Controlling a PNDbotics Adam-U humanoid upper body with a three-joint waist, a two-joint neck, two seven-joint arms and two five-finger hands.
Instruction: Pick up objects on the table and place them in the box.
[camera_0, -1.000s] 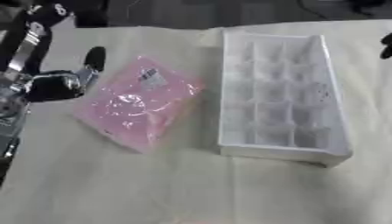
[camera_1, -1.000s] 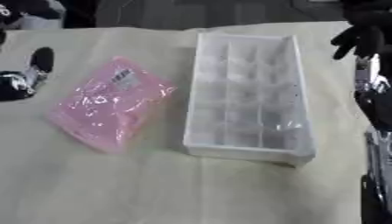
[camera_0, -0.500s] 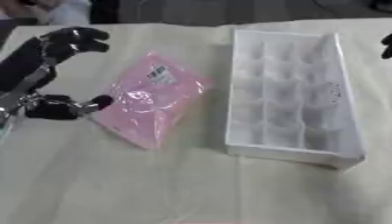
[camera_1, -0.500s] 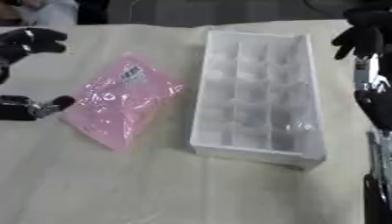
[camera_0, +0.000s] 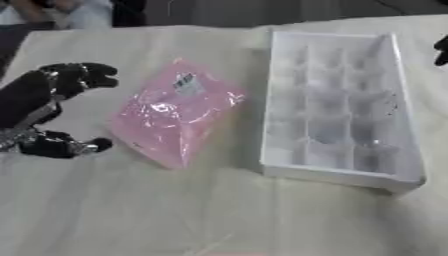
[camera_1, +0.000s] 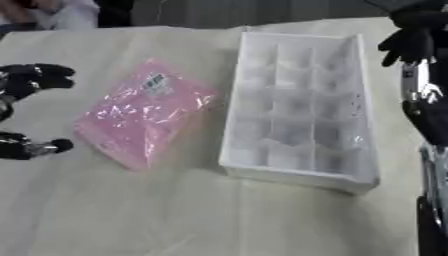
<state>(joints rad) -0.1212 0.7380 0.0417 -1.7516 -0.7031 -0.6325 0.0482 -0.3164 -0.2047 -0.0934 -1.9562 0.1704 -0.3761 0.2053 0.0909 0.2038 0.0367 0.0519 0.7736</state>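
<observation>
Cloth-covered surface (camera_0: 105, 210) w/ two items on it.
Pink plastic bag (camera_0: 175, 117) lies flat left of centre; white compartmented box (camera_0: 337, 105) just beside it, to its right, near far edge.

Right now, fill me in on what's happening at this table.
The robot's left hand is beside a pink plastic packet lying on the cream cloth-covered table, fingers and thumb spread apart, not touching it. To the packet's right sits a white plastic box with a grid of compartments, all of which look empty. The right hand hangs near the box's far right corner, holding nothing. Nothing is in the box yet.
</observation>
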